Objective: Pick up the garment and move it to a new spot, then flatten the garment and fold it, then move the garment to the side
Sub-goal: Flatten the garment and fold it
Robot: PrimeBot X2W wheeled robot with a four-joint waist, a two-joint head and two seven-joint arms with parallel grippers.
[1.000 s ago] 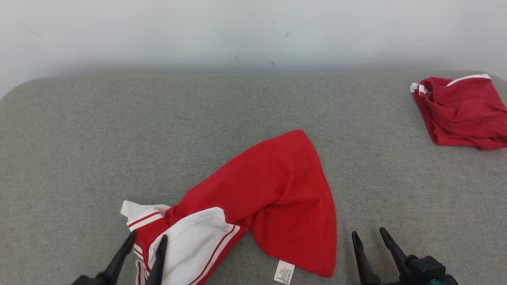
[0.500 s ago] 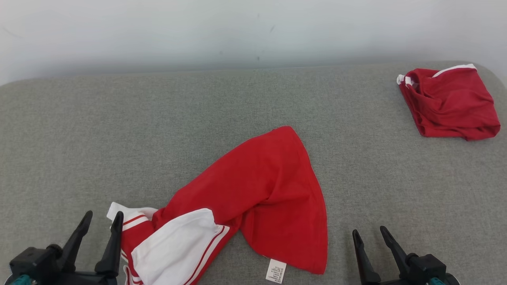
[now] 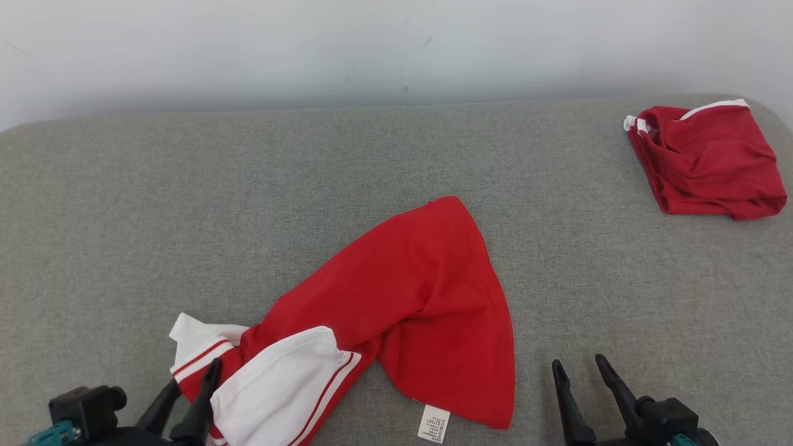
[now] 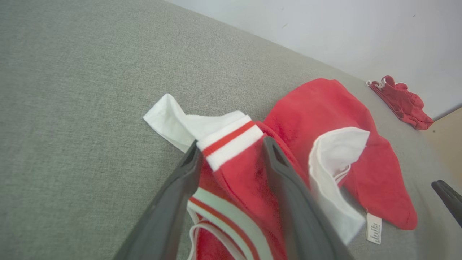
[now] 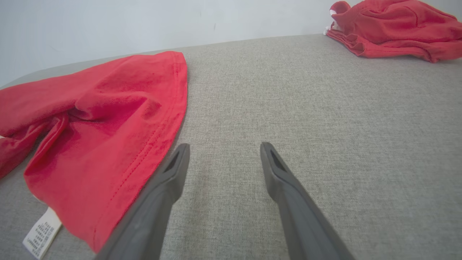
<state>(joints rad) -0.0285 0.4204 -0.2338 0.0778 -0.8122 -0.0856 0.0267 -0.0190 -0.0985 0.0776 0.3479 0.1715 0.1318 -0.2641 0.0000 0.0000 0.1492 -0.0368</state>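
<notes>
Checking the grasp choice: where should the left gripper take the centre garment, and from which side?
Probably grip the striped cuff at the garment's near-left end, coming in low from the robot's side. That end is bunched into raised folds that are easy to pinch, while the red body lies flat. The left gripper, jaws open, straddles the fabric just below the cuff.

Garment point(image 3: 421, 297): red jersey top with white sleeve sections and red-and-white striped trim, crumpled, not folded.
It lies near the front edge of the grey fabric surface point(image 3: 186, 198), about midway across. The red body spreads flat in a rough triangle, its point toward the far side, with soft creases. The left end is bunched: a white sleeve panel point(image 3: 279, 384) edged in red stripes folds over the red cloth, beside a white cuff point(image 3: 198, 350) with one red band. A white care label point(image 3: 433, 424) pokes out at the near hem.
</notes>
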